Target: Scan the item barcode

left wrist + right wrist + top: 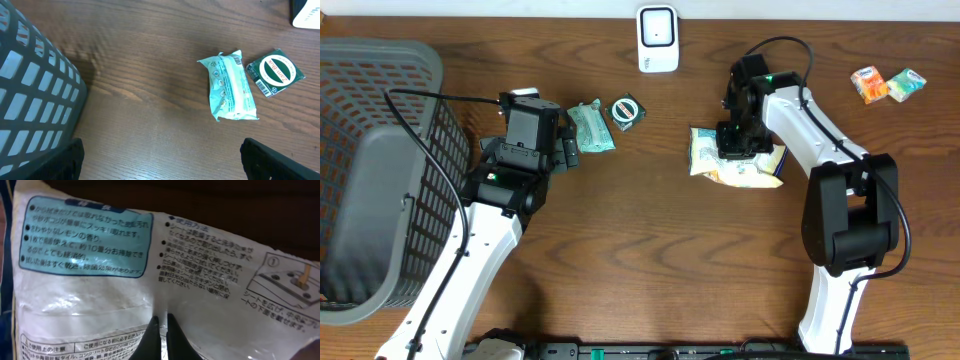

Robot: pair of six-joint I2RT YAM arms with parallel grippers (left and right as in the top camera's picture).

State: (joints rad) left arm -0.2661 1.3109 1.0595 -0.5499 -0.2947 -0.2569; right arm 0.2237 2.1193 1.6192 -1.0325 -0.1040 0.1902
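On the green packet (275, 72), lying toward the far edge of the surface (150, 100), the brand "Zam-Buk" is printed in a white oval, and a barcode (263, 86) is carried along one side; its digits are too small to be read. The print on the mint-green pack (231, 85) just beside it cannot be made out.

The white pouch (100, 305) is covered in Japanese print. In its teal panel (82, 237) four bulleted lines are set, in which "レモン" and the number "10" can be picked out. The heading to the right of the panel appears to read "使用方法". "使用上の注意" is printed at the pouch's lower left edge, and "シートを広げ" is seen under a small diagram at its right edge.
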